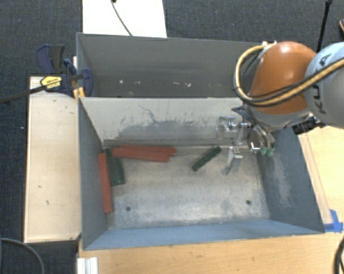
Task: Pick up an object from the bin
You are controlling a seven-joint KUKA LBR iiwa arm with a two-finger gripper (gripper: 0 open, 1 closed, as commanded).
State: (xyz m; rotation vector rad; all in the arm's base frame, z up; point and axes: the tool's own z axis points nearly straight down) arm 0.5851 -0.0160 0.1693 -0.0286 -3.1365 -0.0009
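Gripper (232, 163) is low in the bin (286, 210), right of centre and near the back wall, hanging under the arm's orange cover (280, 73), which comes in from the right. From this angle I can't tell whether it's open or closed; the metal parts at the tip overlap and blend w/ the grey floor, and I see nothing gripped in it. Nearest thing is a dark green stick (206, 158), lying flat on the floor just left of the gripper, tilted so its right end points up toward the back wall. Whether that end touches the gripper I can't make out. I'd judge that's the likely pick, since it's the only item beside the tool and has bare floor on both long sides, so there's room to close across it. The rest is well apart on the left: a red bar (143, 153) lying along the foot of the back wall, a second red stick (105, 182) along the left wall, and a dark green block (116, 173) tucked in just beside it. Those hug walls or sit in the corner, prob. awkward to get at w/o scraping metal. Pick not yet done IMO; next I'd want the tool centred over the stick's middle, turned across its length.
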